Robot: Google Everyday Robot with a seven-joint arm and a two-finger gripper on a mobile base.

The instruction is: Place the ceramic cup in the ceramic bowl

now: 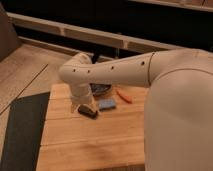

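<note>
The gripper (88, 111) sat low over the wooden table (90, 145), just in front of the ceramic bowl (101, 90) — it was partly open, but its hold could not be told. The ceramic cup could not be made out. The bowl appeared dark and glossy, partly hidden behind the arm (115, 70). A blue object (106, 104) lay just in front of the bowl. Open tabletop ran from the bowl toward the near edge.
</note>
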